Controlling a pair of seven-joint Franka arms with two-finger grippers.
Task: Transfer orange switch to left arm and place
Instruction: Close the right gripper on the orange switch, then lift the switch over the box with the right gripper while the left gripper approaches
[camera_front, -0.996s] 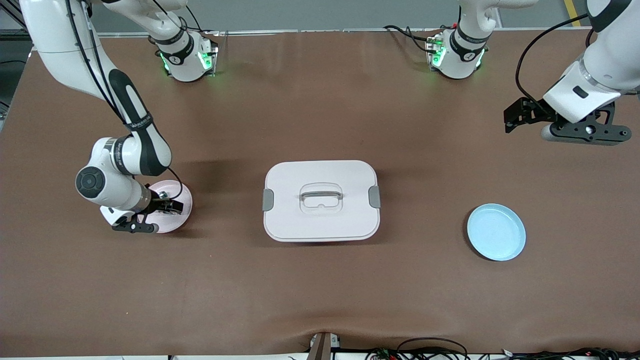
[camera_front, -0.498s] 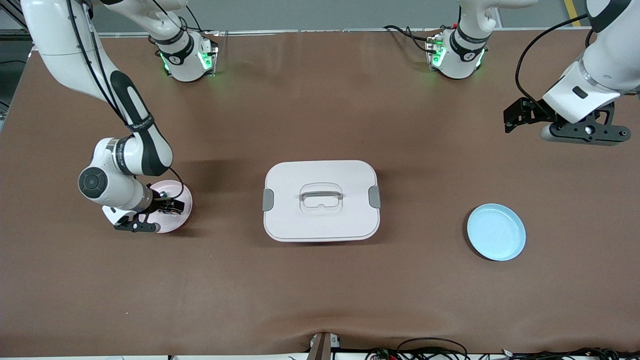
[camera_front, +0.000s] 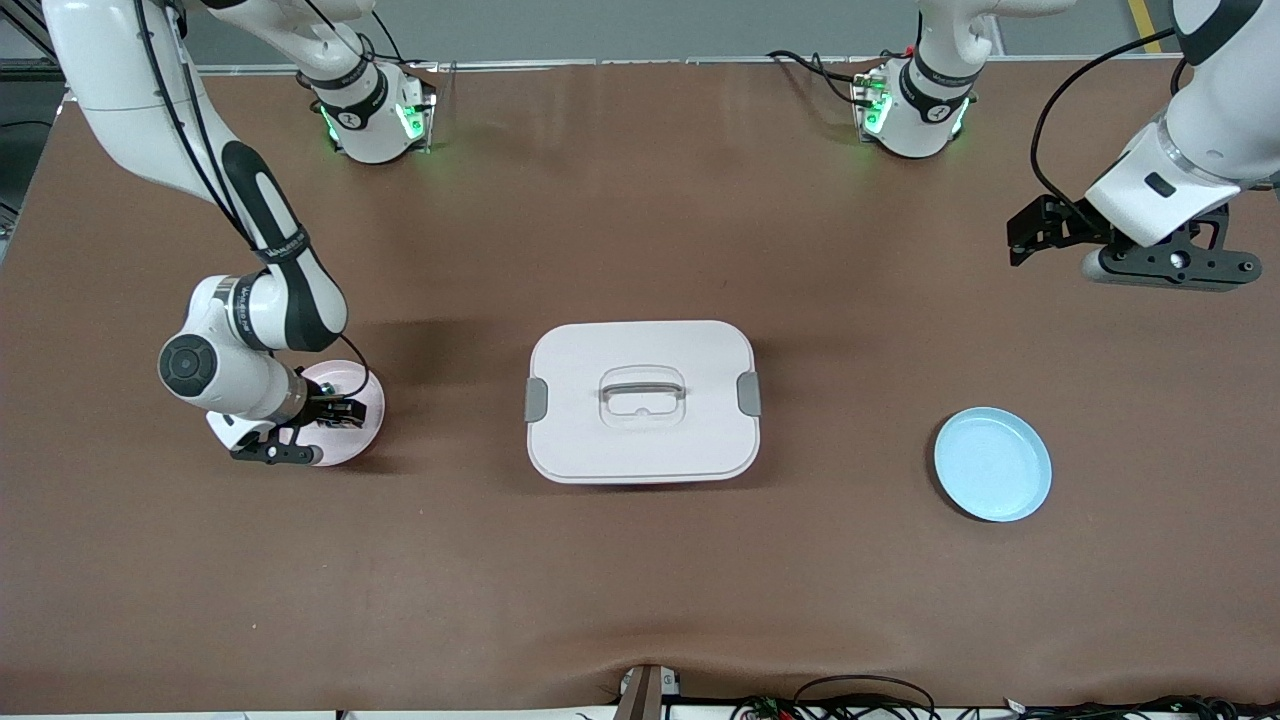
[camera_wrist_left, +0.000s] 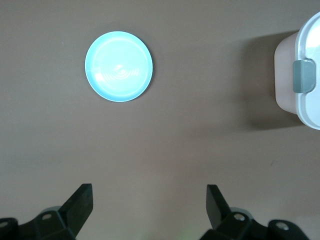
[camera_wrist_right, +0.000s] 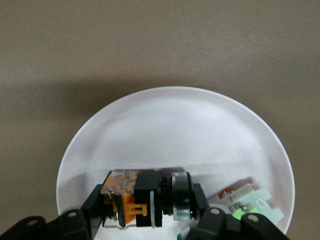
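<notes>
- While the left arm waits, its left end effector (camera_front: 1030, 240) hangs released, fingers spread wide, over bare surface (camera_front: 640, 600) at the left arm's end, well apart from everything.
- Item, orange switch (camera_wrist_right: 145, 199): tiny black block with an orange centre and a metallic ring end, lying on its side in the pink plate (camera_front: 368, 425) at the right arm's end of the surface.
- Item, right end effector (camera_wrist_right: 150, 212): low over that plate, one finger at each end of the switch. The fingers look closed up to it — whether they already grip firmly I cannot tell.
- Item, green-and-clear component (camera_wrist_right: 245, 200): on the same plate, just beside the switch's metallic end. It is not wanted.
- Item, box (camera_front: 642, 400): white, grey clips and recessed handle, mid-surface, between the pink plate and the blue plate (camera_front: 992, 463).
- Step in hand, by my reading: securing the switch for the lift.
- To do it well: close squarely so the block does not twist or skid along the plate.
- Keep the finger at the metallic end from catching the neighbouring component.
- Rise straight up before any sideways travel, so the plate rim is cleared and the plate is not dragged.
- Afterwards — carry high enough, or route wide enough, that switch and arm pass clear of the box before meeting the left arm.
- Risk noted: the switch is small and smooth-ended; a shallow pinch could let it pivot out during the lift.
</notes>
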